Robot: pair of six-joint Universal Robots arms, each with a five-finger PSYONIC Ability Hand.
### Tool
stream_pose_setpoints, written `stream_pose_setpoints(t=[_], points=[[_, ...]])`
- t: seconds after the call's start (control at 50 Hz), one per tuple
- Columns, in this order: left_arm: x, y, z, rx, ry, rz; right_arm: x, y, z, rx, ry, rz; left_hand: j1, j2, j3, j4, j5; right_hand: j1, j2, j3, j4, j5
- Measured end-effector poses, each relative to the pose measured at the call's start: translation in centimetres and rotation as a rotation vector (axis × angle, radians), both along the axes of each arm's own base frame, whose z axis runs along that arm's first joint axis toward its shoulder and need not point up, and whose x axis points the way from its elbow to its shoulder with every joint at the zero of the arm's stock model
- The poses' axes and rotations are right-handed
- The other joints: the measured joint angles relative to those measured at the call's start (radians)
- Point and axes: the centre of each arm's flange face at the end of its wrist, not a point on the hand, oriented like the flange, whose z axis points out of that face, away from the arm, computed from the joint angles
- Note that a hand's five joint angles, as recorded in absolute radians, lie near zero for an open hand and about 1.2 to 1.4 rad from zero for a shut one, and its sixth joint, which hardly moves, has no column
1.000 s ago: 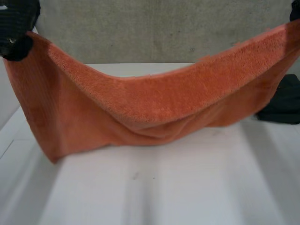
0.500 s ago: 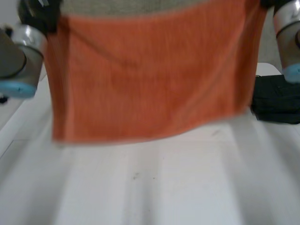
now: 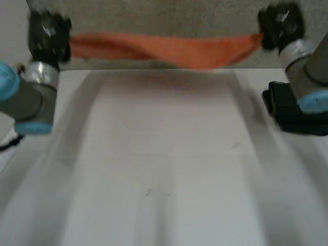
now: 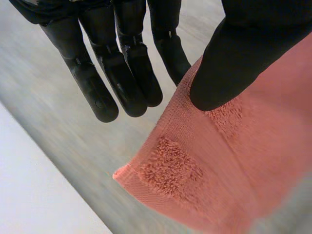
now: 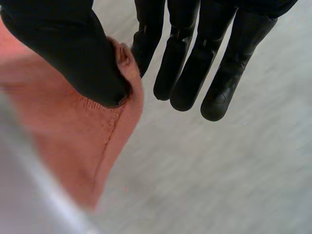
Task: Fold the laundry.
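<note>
Pinching corners of the towel (image 3: pixel 169 48), left hand (image 3: pixel 48 35) and right hand (image 3: pixel 279 24) stretch it midair

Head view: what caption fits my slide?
Left hand and right hand hold an orange towel stretched between them.

Reaching forward, wide apart, with left arm (image 3: pixel 28 97) and right arm (image 3: pixel 307 72). Pinching a towel (image 3: pixel 169 48) corner under the thumb of the left robot hand (image 3: pixel 48 36), with straight fingers (image 4: pixel 92 87); likewise in the right robot hand (image 3: pixel 279 25).

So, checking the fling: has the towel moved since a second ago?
Yes: the towel swung up and away, from hanging over the white table to its far edge.
</note>
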Motion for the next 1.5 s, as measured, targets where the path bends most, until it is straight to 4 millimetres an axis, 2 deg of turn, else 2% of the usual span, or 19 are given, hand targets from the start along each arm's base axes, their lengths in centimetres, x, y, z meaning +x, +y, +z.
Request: stream_pose_setpoints(t=[0.14,0.24,0.3,0.4,0.42,0.44,0.46,0.58,0.68,0.76,0.84,0.9,0.94,1.18,1.38,1.44,1.46,1.48,1.5], points=[[0.2,1.6,-9.6,0.259,-0.104,0.008,-0.1,1.5,-9.9,0.302,0.197,0.029,0.0,0.0,0.0,0.0,0.0,0.0,0.0,0.0,0.0,0.0],[0.9,4.0,-13.7,0.393,-0.256,0.039,-0.9,3.7,-12.2,0.446,0.336,0.034,0.0,0.0,0.0,0.0,0.0,0.0,0.0,0.0,0.0,0.0],[1.7,5.2,-13.9,0.427,-0.321,0.059,-1.3,5.0,-11.6,0.5,0.373,0.04,0.0,0.0,0.0,0.0,0.0,0.0,0.0,0.0,0.0,0.0],[4.0,8.4,-12.4,0.498,-0.428,0.106,-2.8,9.0,-9.5,0.656,0.461,0.059,0.003,0.017,0.018,0.017,0.012,0.0,0.0,0.0,0.0,0.0],[4.7,9.9,-11.8,0.535,-0.457,0.115,-3.9,10.8,-9.1,0.724,0.512,0.065,0.003,0.022,0.024,0.022,0.019,0.0,0.0,0.0,0.0,0.0],[4.7,9.9,-11.8,0.535,-0.457,0.115,-3.9,10.8,-9.1,0.724,0.512,0.065,0.003,0.022,0.024,0.022,0.019,0.0,0.0,0.0,0.0,0.0],[5.5,11.9,-11.2,0.599,-0.495,0.119,-5.1,13.0,-8.8,0.792,0.586,0.075,0.003,0.024,0.025,0.025,0.02,0.0,0.0,0.0,0.0,0.0],[7.2,18.8,-10.7,0.903,-0.636,0.067,-8.3,19.3,-8.0,0.897,0.814,0.117,0.003,0.025,0.025,0.025,0.02,0.0,0.0,0.0,0.0,0.005],[7.2,21.0,-10.1,1.011,-0.715,-0.014,-9.0,21.1,-8.0,0.898,0.855,0.128,0.003,0.025,0.025,0.025,0.02,0.0,0.0,0.0,0.0,0.005],[6.7,20.4,-9.5,0.965,-0.726,-0.047,-9.0,20.7,-8.5,0.89,0.838,0.118,0.003,0.025,0.025,0.025,0.02,0.0,0.0,0.0,0.0,0.005],[5.1,16.5,-9.2,0.794,-0.656,-0.04,-8.5,17.4,-9.8,0.845,0.732,0.052,0.003,0.025,0.025,0.024,0.02,0.0,0.0,0.0,0.0,0.005],[4.5,15.2,-9.2,0.742,-0.63,-0.039,-8.2,16.4,-10.1,0.826,0.703,0.033,0.003,0.025,0.025,0.024,0.02,0.0,0.0,0.0,0.0,0.005],[2.5,11.6,-9.2,0.607,-0.567,-0.038,-7.0,13.5,-10.9,0.739,0.637,-0.028,0.003,0.025,0.025,0.024,0.02,0.0,0.0,0.0,0.0,0.005],[-0.8,2.5,-11.8,0.395,-0.495,0.051,-4.1,6.2,-12.7,0.485,0.579,-0.181,0.003,0.025,0.025,0.024,0.02,0.0,0.0,0.0,0.0,0.005],[-2.6,-2.3,-13.2,0.236,-0.446,0.086,-2.5,0.8,-14.3,0.306,0.53,-0.268,0.003,0.014,0.019,0.013,0.02,0.0,0.0,0.0,0.0,0.005],[-2.8,-2.6,-13.3,0.223,-0.442,0.087,-2.5,0.6,-14.4,0.3,0.528,-0.271,0.003,0.006,0.012,0.004,0.018,0.0,0.0,0.0,0.0,0.005],[-3.0,-3.0,-13.7,0.211,-0.437,0.086,-2.3,-0.4,-14.7,0.275,0.516,-0.288,0.003,0.006,0.012,0.004,0.018,-0.015,-0.019,-0.012,-0.013,-0.007],[-3.2,-3.2,-14.0,0.206,-0.435,0.083,-2.3,-0.8,-14.9,0.266,0.511,-0.299,-0.296,-0.299,-0.291,-0.301,-0.267,-0.182,-0.204,-0.211,-0.217,-0.185],[-3.4,-3.2,-14.2,0.203,-0.434,0.08,-2.2,-1.0,-15.0,0.264,0.509,-0.305,-0.442,-0.426,-0.415,-0.429,-0.392,-0.429,-0.482,-0.484,-0.468,-0.426]])
